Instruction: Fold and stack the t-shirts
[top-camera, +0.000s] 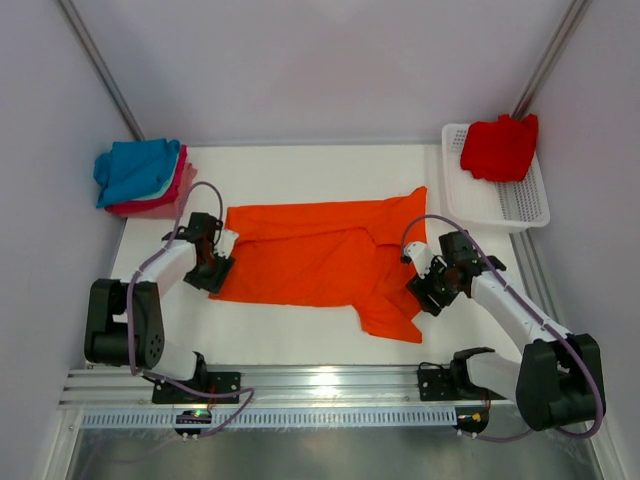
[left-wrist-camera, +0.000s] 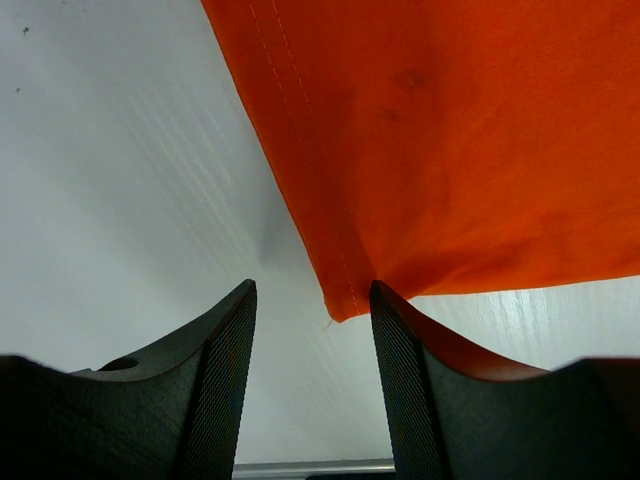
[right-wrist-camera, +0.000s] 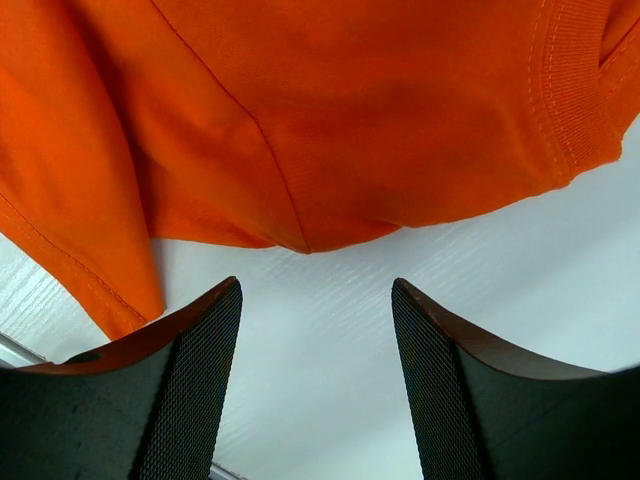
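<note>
A bright orange t-shirt (top-camera: 320, 255) lies spread and partly folded on the white table. My left gripper (top-camera: 212, 268) is open and empty at the shirt's near left corner; that hem corner (left-wrist-camera: 345, 305) lies just ahead of the jaws. My right gripper (top-camera: 424, 286) is open and empty beside the shirt's right side; the sleeve seam and collar (right-wrist-camera: 330, 215) lie just ahead of its jaws. A folded stack of blue, teal and pink shirts (top-camera: 140, 175) sits at the far left. A red shirt (top-camera: 500, 148) lies in the basket.
A white mesh basket (top-camera: 520, 205) stands at the far right of the table. The table's metal front rail (top-camera: 320, 385) runs along the near edge between the arm bases. Grey walls enclose the back and sides.
</note>
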